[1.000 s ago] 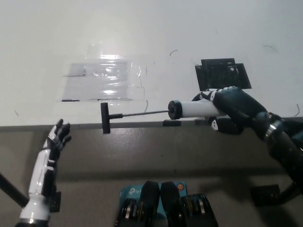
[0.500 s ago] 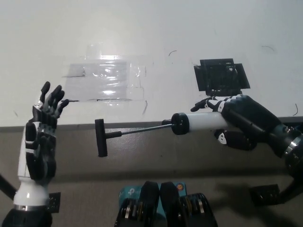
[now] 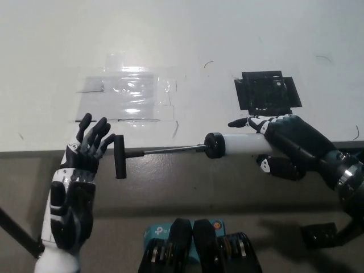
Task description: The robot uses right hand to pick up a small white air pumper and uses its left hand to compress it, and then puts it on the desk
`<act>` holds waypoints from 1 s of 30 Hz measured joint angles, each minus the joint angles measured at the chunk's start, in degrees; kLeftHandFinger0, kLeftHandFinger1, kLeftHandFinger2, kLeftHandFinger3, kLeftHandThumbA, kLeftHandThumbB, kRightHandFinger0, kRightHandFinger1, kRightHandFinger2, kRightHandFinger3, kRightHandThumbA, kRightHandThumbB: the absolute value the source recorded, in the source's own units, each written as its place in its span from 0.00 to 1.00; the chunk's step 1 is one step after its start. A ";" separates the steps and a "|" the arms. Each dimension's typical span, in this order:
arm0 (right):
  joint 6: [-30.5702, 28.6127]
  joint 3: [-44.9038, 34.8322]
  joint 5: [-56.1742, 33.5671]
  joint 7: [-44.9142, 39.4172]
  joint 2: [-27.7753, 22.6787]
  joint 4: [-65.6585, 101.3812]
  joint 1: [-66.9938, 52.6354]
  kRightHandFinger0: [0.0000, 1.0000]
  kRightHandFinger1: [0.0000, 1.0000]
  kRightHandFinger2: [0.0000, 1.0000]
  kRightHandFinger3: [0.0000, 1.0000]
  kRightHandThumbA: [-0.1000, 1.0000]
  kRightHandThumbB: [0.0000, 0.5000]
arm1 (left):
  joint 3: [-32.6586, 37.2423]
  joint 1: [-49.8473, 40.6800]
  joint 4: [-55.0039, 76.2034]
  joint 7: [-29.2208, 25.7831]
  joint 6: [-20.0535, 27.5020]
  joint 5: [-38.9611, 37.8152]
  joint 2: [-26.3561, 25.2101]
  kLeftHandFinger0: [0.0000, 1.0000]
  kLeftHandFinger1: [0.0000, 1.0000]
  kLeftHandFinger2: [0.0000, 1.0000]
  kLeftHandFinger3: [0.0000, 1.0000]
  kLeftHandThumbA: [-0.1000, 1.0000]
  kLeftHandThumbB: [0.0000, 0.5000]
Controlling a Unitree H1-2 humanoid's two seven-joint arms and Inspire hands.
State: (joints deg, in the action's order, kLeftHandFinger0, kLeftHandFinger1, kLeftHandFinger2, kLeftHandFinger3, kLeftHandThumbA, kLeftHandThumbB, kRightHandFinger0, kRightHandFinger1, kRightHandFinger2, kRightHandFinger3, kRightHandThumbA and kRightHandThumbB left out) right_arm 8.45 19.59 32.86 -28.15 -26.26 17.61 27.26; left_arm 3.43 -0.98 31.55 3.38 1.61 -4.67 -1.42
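Observation:
My black right hand point(image 3: 287, 147) is shut on the white barrel of the small air pumper point(image 3: 242, 144), holding it level just over the desk's front edge. Its thin rod runs left, fully drawn out, to a black T-handle point(image 3: 119, 156). My white left hand point(image 3: 82, 173) is raised at the lower left with its fingers spread, and the fingertips point(image 3: 101, 139) reach right up to the handle's left side. Whether they touch it is unclear.
A patch of clear tape point(image 3: 126, 95) lies on the white desk point(image 3: 187, 40) behind the handle. A black square plate point(image 3: 266, 91) lies on the desk behind my right hand. The desk's front edge runs across the picture's middle.
My left hand has risen from the lower left and moved right, up to the T-handle. The pumper has shifted slightly, with the handle dropping and then lifting again, held all along by my right hand.

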 measured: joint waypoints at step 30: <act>0.77 0.08 1.75 -0.51 0.89 -0.57 0.00 0.10 0.53 0.82 0.87 0.00 0.26 | -1.00 11.21 -10.73 -1.77 -1.16 8.24 2.76 1.00 1.00 1.00 1.00 1.00 0.43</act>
State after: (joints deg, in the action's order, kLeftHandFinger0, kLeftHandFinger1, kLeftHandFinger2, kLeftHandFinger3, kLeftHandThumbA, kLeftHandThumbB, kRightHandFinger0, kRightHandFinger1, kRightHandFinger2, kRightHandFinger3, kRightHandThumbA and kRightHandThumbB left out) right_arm 9.22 19.67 34.60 -28.67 -25.37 17.04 27.26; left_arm 2.43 10.23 20.82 1.60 0.45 3.58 1.33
